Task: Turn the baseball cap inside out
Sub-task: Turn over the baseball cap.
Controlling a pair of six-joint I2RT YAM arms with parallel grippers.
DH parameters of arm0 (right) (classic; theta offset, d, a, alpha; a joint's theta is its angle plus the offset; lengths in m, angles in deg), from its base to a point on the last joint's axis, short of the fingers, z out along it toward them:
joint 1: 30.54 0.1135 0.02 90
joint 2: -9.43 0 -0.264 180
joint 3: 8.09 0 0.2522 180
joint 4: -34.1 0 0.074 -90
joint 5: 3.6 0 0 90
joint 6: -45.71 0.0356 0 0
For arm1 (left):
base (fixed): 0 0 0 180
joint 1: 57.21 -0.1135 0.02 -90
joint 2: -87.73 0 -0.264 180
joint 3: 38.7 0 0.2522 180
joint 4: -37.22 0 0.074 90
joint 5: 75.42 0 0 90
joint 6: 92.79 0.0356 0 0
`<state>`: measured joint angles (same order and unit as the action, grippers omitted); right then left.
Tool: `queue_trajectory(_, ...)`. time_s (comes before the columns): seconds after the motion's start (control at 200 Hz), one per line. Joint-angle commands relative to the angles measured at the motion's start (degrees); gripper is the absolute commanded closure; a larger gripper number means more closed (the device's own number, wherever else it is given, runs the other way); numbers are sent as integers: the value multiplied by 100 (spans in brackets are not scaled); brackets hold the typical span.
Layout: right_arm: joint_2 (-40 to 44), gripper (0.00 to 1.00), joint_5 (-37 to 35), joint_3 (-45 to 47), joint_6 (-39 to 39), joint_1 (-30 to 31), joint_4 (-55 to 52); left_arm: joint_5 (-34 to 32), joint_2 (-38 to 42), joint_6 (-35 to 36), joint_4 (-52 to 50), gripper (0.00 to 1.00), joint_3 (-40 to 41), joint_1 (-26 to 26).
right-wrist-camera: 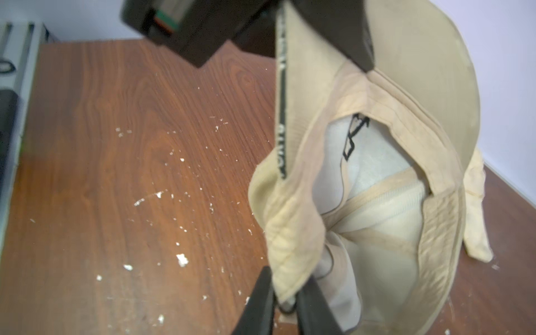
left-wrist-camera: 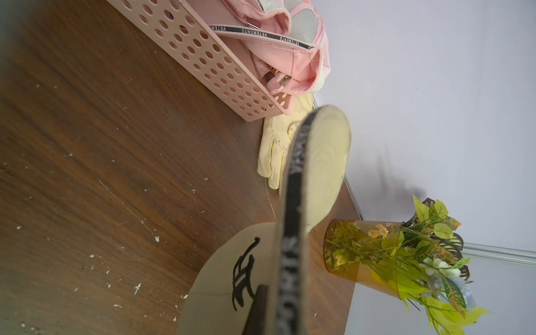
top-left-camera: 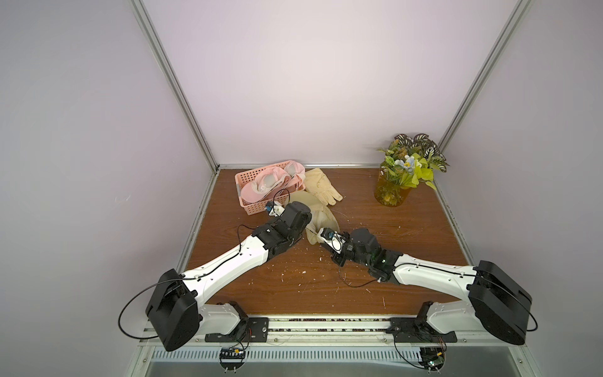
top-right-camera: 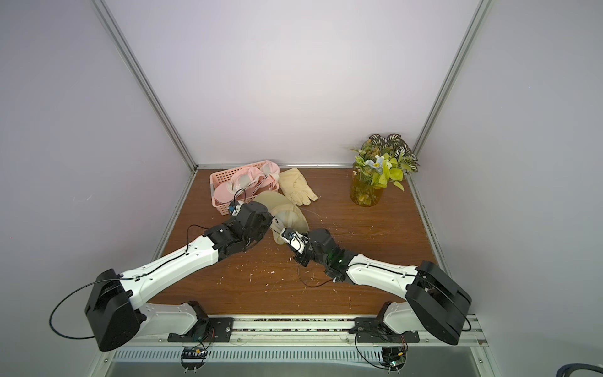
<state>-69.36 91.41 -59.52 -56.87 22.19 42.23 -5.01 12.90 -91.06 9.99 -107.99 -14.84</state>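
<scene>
Just beside the basket [top-left-camera: 249,205], the left gripper [left-wrist-camera: 266,313] is clamped on the rim of the cap [right-wrist-camera: 377,203]; the right gripper [right-wrist-camera: 285,307] pinches its inner band, tight.

Both arms reach inward, left gripper [left-wrist-camera: 271,317] and right gripper [right-wrist-camera: 285,301] clamped.
</scene>
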Motion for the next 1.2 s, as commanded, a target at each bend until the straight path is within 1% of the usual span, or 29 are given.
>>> queue_trajectory(0.0, -130, 88, 796, -340, -69, -86, -90, 153, 167, 365, 399, 100, 5, 22)
queue_trajectory(0.08, -242, 91, 1275, -407, -78, -222, -132, 380, 179, 644, 560, 100, 39, -55)
queue_trajectory(0.105, -260, 92, 1534, -414, -75, -272, -132, 465, 194, 777, 671, 100, 76, -78)
queue_trajectory(0.14, -279, 93, 1711, -432, -75, -333, -153, 606, 211, 994, 845, 100, 135, -126)
queue_trajectory(0.17, -274, 94, 1888, -434, -91, -373, -182, 707, 220, 1022, 908, 100, 164, -175)
queue_trajectory(0.275, -254, 96, 2599, -541, -237, -543, -584, 1253, 240, 1954, 1538, 100, 378, -514)
queue_trajectory(0.3, -264, 96, 2793, -599, -313, -561, -769, 1355, 242, 2149, 1633, 100, 398, -616)
queue_trajectory(0.395, -361, 96, 3560, -871, -720, -606, -1691, 1879, 267, 3259, 2320, 100, 520, -908)
queue_trajectory(0.475, -496, 95, 4189, -1111, -1217, -615, -2562, 2007, 293, 4093, 2692, 100, 546, -982)
queue_trajectory(0.54, -550, 95, 4295, -1197, -1372, -647, -2868, 2094, 316, 4530, 2817, 100, 539, -985)
queue_trajectory(0.6, -513, 94, 4034, -1118, -1244, -705, -2731, 2180, 335, 4751, 2859, 100, 571, -981)
queue_trajectory(0.661, -410, 93, 3658, -1007, -1073, -783, -2463, 2152, 373, 4730, 2920, 100, 662, -983)
queue_trajectory(0.741, -187, 85, 2999, -802, -738, -836, -1980, 1955, 413, 4475, 2894, 100, 803, -989)
queue_trajectory(0.781, -74, 80, 2663, -700, -597, -841, -1733, 1787, 431, 4232, 2807, 100, 842, -983)
queue_trajectory(0.816, 42, 66, 2334, -608, -453, -835, -1512, 1599, 440, 3945, 2719, 100, 874, -981)
queue_trajectory(0.831, 92, 62, 2226, -590, -371, -835, -1420, 1513, 437, 3767, 2659, 100, 870, -984)
queue_trajectory(0.881, 237, 61, 1766, -458, -142, -804, -1115, 1291, 425, 3198, 2435, 100, 867, -983)
queue_trajectory(0.936, 387, 53, 1374, -324, -15, -699, -848, 1159, 370, 2715, 2232, 100, 807, -985)
queue_trajectory(0.961, 448, 52, 990, -259, 76, -622, -720, 1066, 329, 2453, 2044, 100, 735, -985)
queue_trajectory(0.991, 496, 52, 777, -217, 138, -535, -617, 962, 277, 2153, 1808, 100, 638, -977)
queue_trajectory(1.056, 535, 47, 429, -222, 247, -372, -528, 726, 130, 1775, 1340, 100, 380, -956)
queue_trajectory(1.116, 511, 46, -176, -264, 339, -146, -437, 552, 5, 1445, 874, 100, 138, -925)
queue_trajectory(1.196, 411, 42, -1048, -300, 375, 174, -186, 415, -121, 1136, 591, 100, -60, -860)
